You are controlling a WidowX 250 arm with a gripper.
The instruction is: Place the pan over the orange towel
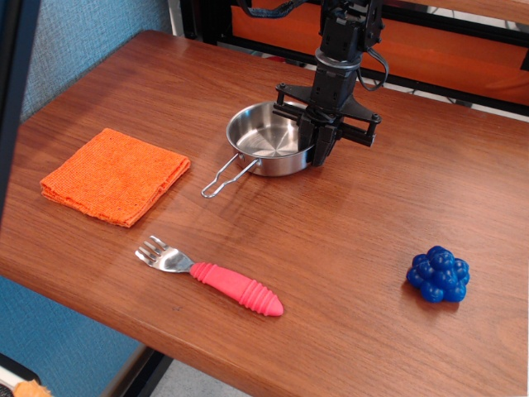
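Note:
The small shiny steel pan [266, 139] sits at the table's middle back, its wire-loop handle pointing toward the front left. My black gripper [314, 145] stands at the pan's right rim with its jaws closed on that rim, one finger inside and one outside. The pan looks slightly raised and shifted left. The orange towel [114, 174] lies flat at the left of the table, well apart from the pan and gripper.
A metal fork with a pink handle [211, 277] lies near the front edge. A blue bumpy toy [439, 274] sits at the front right. The wooden table [347, 240] ends at the front and left; a dark frame stands behind.

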